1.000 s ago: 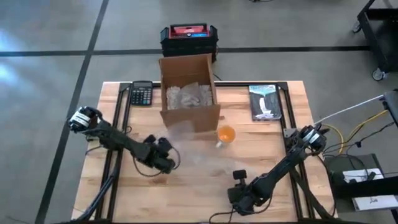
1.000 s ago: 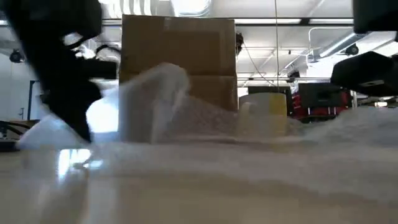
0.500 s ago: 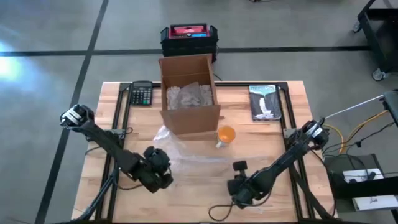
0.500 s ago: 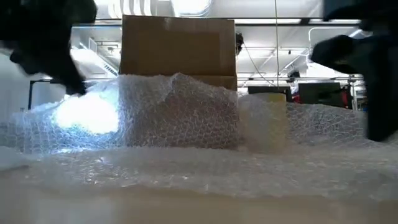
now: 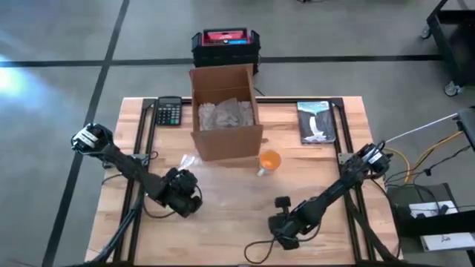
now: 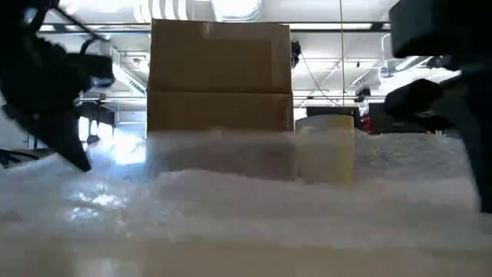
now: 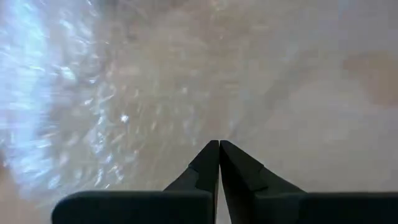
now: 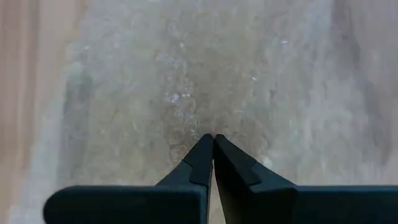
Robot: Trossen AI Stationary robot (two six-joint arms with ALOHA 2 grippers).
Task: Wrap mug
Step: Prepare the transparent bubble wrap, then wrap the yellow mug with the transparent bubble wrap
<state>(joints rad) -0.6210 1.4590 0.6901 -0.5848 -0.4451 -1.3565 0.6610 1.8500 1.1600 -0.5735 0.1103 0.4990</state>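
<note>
Clear bubble-wrap sheet (image 5: 230, 194) spread flat over the near half of the wooden table (image 5: 349, 126). Yellow-orange mug (image 5: 270, 161) standing beyond the sheet's far edge, just near and right of the open brown cardboard box (image 5: 225, 111). Left gripper (image 5: 182, 194) low at the sheet's left edge, fingers (image 7: 205, 165) pressed together, pinching the wrap. Right gripper (image 5: 286, 226) low at the sheet's near right part, fingers (image 8: 202, 155) likewise closed on the wrap.
</note>
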